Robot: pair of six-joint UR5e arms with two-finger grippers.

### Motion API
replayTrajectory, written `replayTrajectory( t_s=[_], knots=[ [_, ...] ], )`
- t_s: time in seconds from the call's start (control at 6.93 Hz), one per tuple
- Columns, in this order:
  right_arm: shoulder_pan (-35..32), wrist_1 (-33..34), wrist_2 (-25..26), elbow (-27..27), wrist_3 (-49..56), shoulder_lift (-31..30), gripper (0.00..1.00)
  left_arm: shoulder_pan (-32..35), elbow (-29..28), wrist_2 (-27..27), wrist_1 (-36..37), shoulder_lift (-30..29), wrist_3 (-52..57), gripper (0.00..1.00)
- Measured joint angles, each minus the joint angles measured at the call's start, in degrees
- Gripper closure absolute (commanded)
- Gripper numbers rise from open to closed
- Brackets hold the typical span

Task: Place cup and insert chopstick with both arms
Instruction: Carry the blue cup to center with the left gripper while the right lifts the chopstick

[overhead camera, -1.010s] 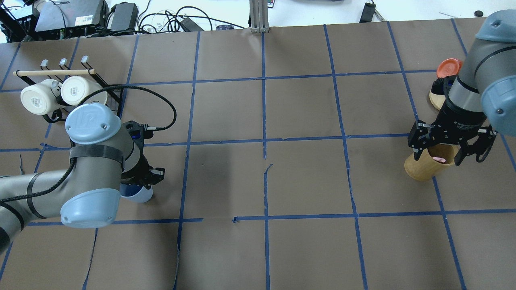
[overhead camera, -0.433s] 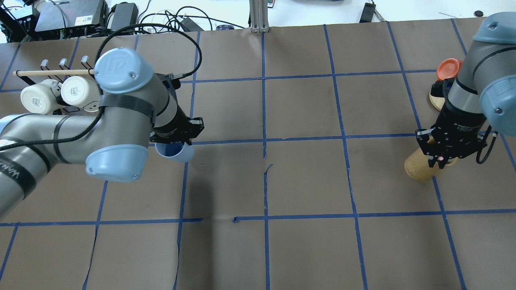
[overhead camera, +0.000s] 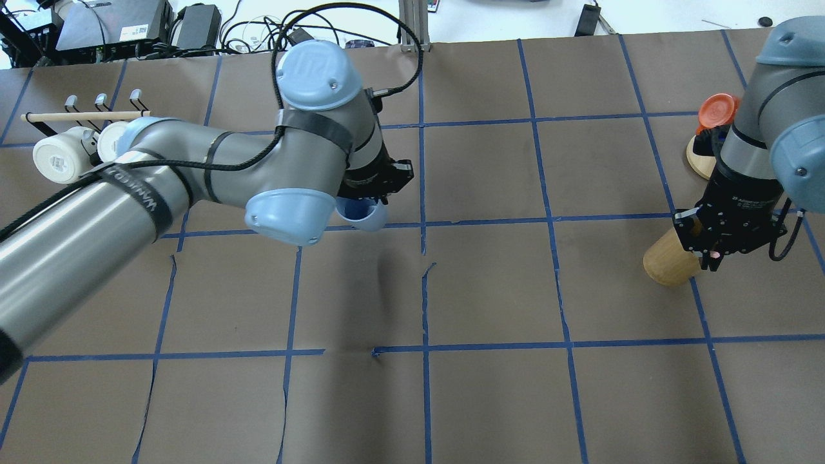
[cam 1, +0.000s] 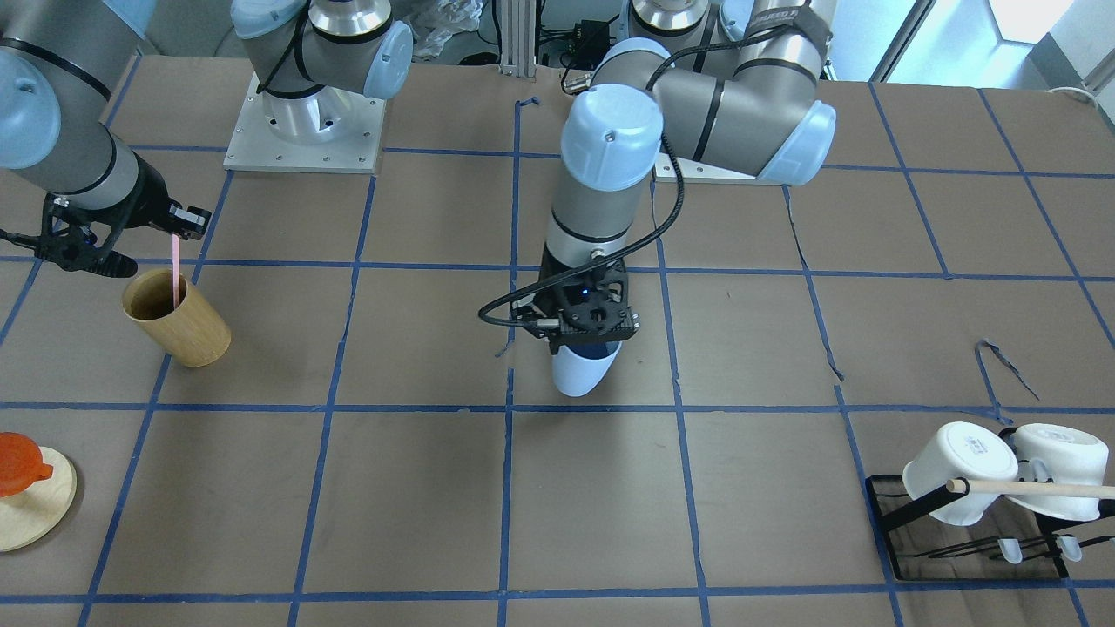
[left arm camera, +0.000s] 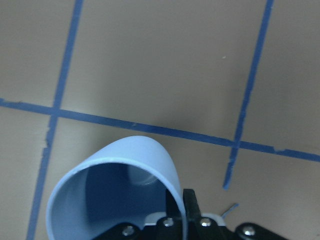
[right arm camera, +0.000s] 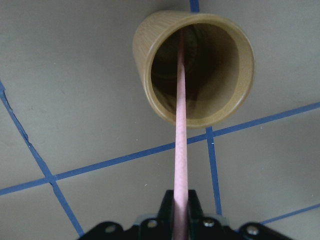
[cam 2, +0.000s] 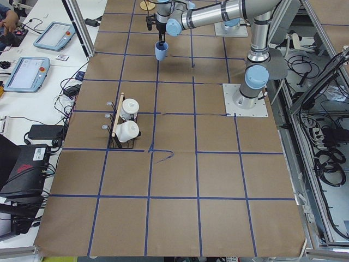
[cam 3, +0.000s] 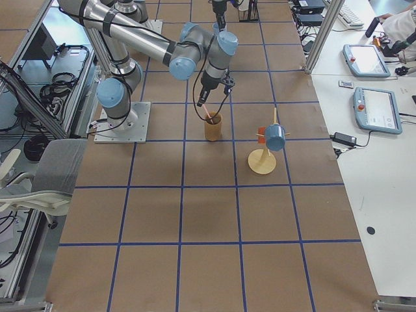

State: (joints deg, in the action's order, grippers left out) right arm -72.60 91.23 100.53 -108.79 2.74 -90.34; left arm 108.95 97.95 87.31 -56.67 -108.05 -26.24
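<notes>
My left gripper is shut on the rim of the light-blue cup and holds it above the table near the centre. The cup also shows in the overhead view and in the left wrist view, tilted with its dark inside visible. My right gripper is shut on the top of the pale-pink chopstick. The stick's lower end is inside the tan wooden cup. The right wrist view shows the chopstick running from my gripper down into the tan cup.
A black rack with two white mugs and a wooden rod stands at the table's left end, also seen in the overhead view. A round wooden stand with an orange mug is beyond the tan cup. Blue tape lines grid the brown paper.
My left arm has carried the blue cup from the left side of the table toward the centre. My right gripper has closed on the chopstick over the tan cup.
</notes>
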Motion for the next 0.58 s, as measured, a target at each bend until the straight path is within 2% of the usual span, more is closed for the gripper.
replayTrajectory(
  t_s=[0.14, 0.43, 0.58],
  knots=[
    [0.0, -2.3, 0.0, 2.0, 0.0, 0.0, 0.94, 2.2, -3.1, -0.2, 0.1, -3.6, -0.2, 1.0],
    [0.0, -10.1, -0.4, 9.4, 0.1, -0.4, 0.95, 4.9, -5.6, 1.4, 0.4, -8.3, -0.4, 1.0],
    [-0.2, -14.7, -0.8, 14.0, 0.2, -0.5, 0.95, 5.2, -5.9, 1.8, 1.6, -9.7, -0.5, 0.01]
  ],
)
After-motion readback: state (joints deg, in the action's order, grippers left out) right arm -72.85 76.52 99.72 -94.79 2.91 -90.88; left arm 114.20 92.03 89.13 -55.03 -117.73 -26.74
